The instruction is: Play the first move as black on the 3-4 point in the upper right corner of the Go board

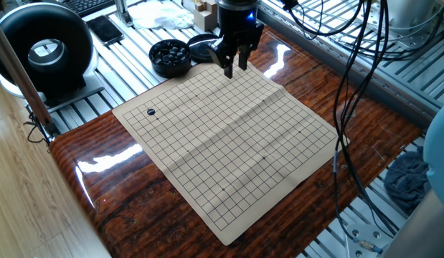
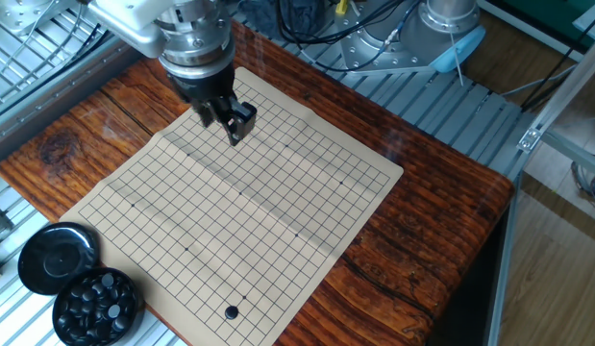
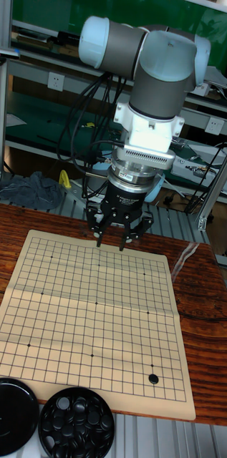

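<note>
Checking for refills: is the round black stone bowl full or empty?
Nearly full: the round black stone bowl holds many black stones heaped to near its rim, its black lid lying off beside it.

glossy dark wood surface [image 1: 121,190] on metal slats [image 1: 78,111]; black round fan [image 1: 46,50] beside it, pale floor beyond.

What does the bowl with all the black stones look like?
The bowl is round, black and shiny, looking like plastic or lacquered wood. It stands upright and uncovered, nearly full of glossy black stones. Its lid lies flat right beside it, close enough that they may be touching. Both sit on the slatted metal just off the Go board's edge.
</note>
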You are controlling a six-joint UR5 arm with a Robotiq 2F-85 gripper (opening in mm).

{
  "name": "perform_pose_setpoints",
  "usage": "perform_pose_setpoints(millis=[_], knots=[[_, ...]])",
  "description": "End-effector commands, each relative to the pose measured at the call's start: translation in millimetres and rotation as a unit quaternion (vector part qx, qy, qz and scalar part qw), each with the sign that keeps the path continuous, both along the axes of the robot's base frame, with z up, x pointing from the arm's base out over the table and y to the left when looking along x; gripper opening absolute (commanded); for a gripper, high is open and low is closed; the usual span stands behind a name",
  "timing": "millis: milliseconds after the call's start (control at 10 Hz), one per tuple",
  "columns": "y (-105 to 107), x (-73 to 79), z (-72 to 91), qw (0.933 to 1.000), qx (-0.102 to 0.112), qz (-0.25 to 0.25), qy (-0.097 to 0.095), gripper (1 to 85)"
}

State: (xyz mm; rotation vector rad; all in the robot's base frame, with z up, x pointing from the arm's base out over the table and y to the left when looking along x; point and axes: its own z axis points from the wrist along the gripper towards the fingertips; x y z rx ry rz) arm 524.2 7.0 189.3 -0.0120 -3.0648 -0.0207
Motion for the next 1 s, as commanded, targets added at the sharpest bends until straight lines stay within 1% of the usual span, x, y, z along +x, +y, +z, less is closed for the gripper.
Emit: perform_pose_setpoints(millis=[0,100,200,500,700,900], knots=[[3.4,-6.3,2.2,0.9999,0.005,-0.004,0.012,1.3],[4.1,-5.8,3.0,0.9999,0.005,-0.004,0.012,1.3],[1.7,-6.2,3.1,0.9999,0.0,-0.003,0.012,1.3],[2.1,-5.3,3.8,0.9999,0.0,-0.001,0.012,1.3],[2.1,-5.4,3.3,0.9999,0.0,-0.001,0.012,1.3],[4.5,-5.3,3.3,0.9998,0.003,-0.012,0.012,1.3]])
